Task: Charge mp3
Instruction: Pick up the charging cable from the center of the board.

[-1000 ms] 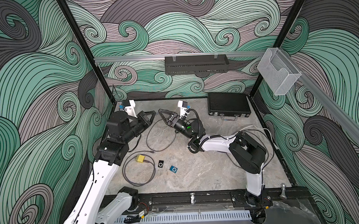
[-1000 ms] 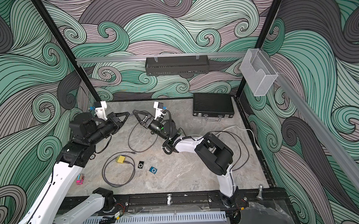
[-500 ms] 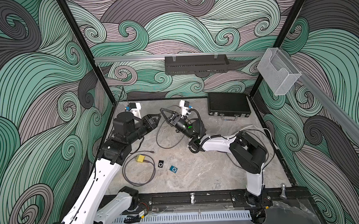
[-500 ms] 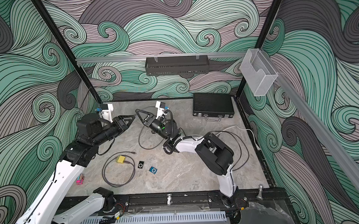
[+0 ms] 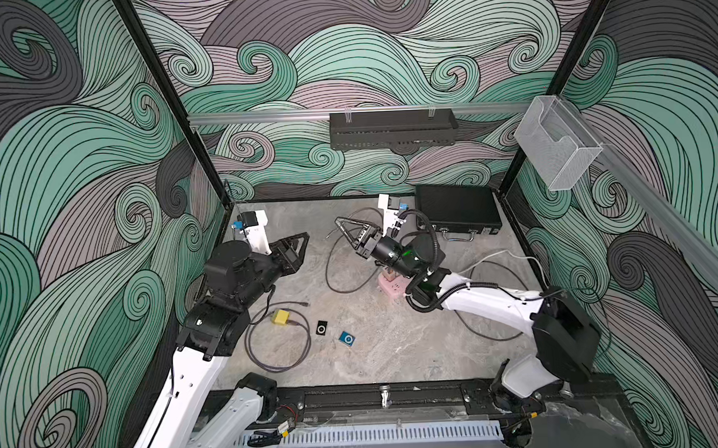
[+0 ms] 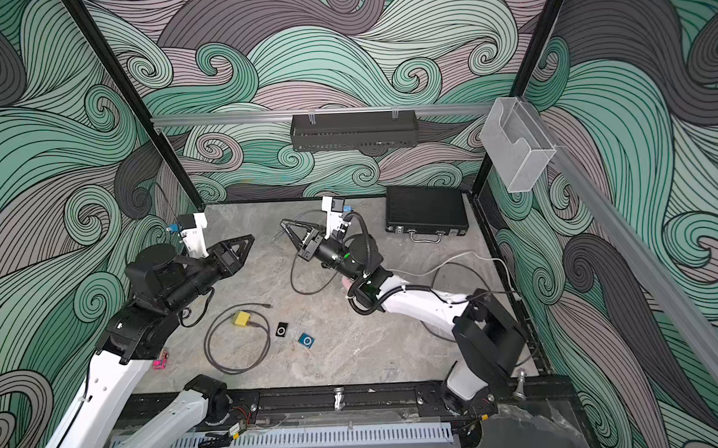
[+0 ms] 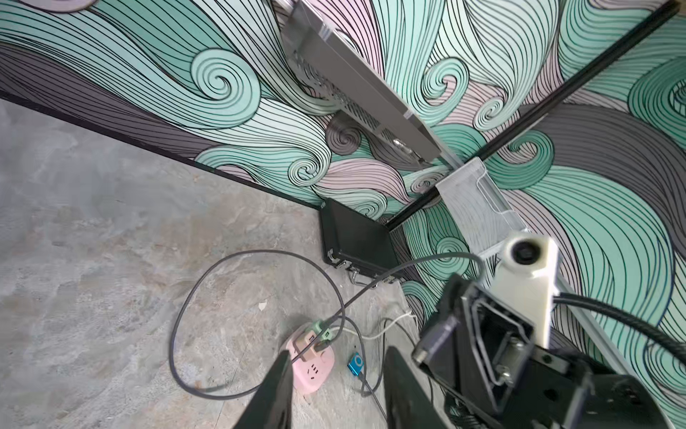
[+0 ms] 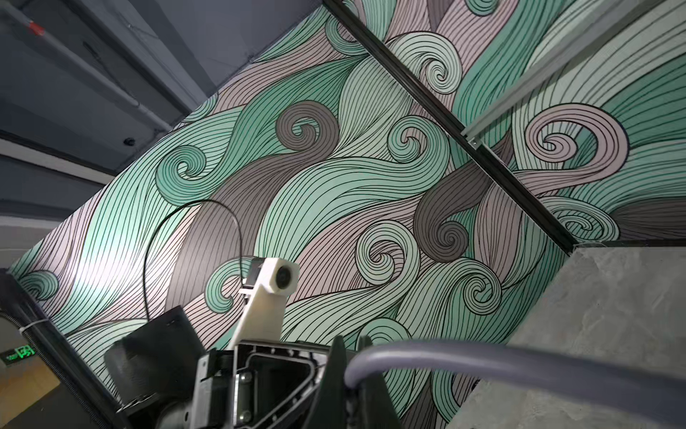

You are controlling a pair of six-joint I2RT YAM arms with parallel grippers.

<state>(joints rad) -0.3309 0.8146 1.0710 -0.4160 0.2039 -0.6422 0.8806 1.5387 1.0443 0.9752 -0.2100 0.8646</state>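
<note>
**Plug aloft, players waiting.** The right hand hangs over the far-centre desk, pressed together on the plug of a grey cable. The cable's loop drops to the desk and runs back to the pink strip under that arm. Facing it from the left, the left hand is spread part-way w/ nothing btwn its fingers. The black mp3 and blue mp3 lie flat on the near desk, just beside each other, untouched and well apart from the raised plug. The left wrist view shows a blue player just beside the strip, w/ a lead seemingly running to it.

Risks, as judged:
- A hand-to-hand pass could let the plug twist or drop, b/c the grip is on a thin, springy lead.
- Carrying the plug toward the near desk may use up the slack and drag the strip, or pull the cable's other end out.
- The loop could snag an arm.
- A light mp3 will prob. skid if the plug is pushed in w/ no hand bracing it.
- The small port leaves little room for a tilted plug.
</note>
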